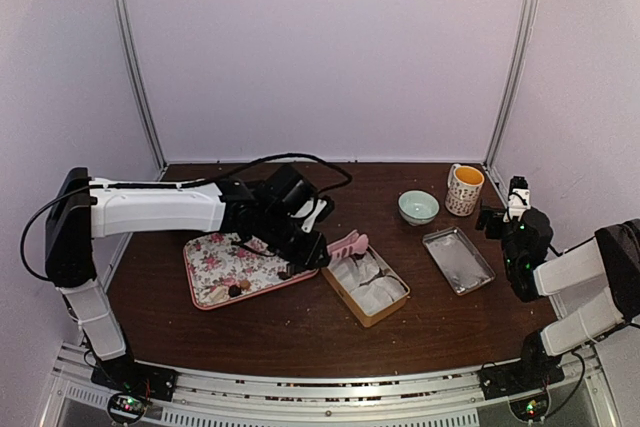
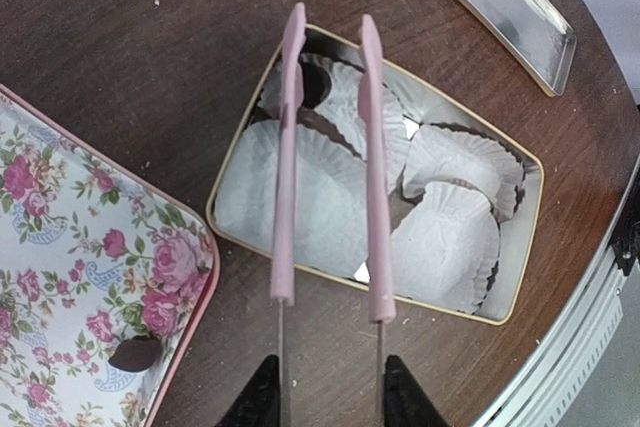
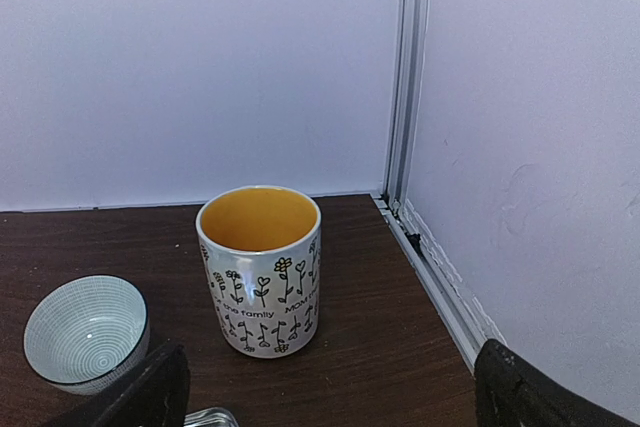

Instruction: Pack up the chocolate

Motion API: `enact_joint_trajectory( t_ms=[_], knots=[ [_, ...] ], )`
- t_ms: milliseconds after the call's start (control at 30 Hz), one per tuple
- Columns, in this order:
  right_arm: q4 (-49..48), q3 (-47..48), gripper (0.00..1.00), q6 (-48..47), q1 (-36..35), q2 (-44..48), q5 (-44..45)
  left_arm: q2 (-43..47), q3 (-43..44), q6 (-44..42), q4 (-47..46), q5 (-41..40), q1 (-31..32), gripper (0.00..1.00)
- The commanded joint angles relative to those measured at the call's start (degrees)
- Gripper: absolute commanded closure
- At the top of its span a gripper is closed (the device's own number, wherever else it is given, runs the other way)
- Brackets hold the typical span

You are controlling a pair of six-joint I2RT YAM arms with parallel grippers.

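dark wood tabletop (image 1: 300, 332), and the biggest thing on it is the floral tray (image 1: 192, 269) with the pink rim. just right of it, not quite touching, is the gold tin box (image 1: 345, 300) lined with white paper cups (image 2: 440, 237).

left tool (image 2: 330, 389) is clamped on the handle end of the pink tongs (image 2: 287, 167). the tong tips sit apart with nothing between them, hanging over the box. right tool (image 3: 330, 402) is spread wide and empty, way off by the flower mug (image 3: 262, 267).

the chocolate (image 2: 135, 354) is on the floral tray, a few tiny lumps strung along the front edge, mostly dark, one or two paler. can't tell if any are in the cups already.

my guess on handling: super light, firm but easy to scuff, and rounded enough to squirt out of smooth tong tips. i'd pinch one lump across its widest middle, tips low to the tray, soft squeeze. the cups look flimsy, so drop it in, don't push.
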State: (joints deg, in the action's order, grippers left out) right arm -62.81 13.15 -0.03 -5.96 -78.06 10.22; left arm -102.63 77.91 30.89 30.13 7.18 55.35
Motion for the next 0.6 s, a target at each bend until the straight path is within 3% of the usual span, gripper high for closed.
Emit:
enact_joint_trajectory(
  t_ms=[0, 567],
  knots=[
    [-0.2, 0.8, 0.00, 0.1, 0.5, 0.2, -0.3, 4.6, -0.6, -0.7, -1.0, -2.4, 0.3, 0.68],
    [-0.2, 0.7, 0.00, 0.2, 0.5, 0.2, -0.3, 24.2, -16.4, 5.9, 8.5, -8.3, 0.3, 0.68]
  ],
)
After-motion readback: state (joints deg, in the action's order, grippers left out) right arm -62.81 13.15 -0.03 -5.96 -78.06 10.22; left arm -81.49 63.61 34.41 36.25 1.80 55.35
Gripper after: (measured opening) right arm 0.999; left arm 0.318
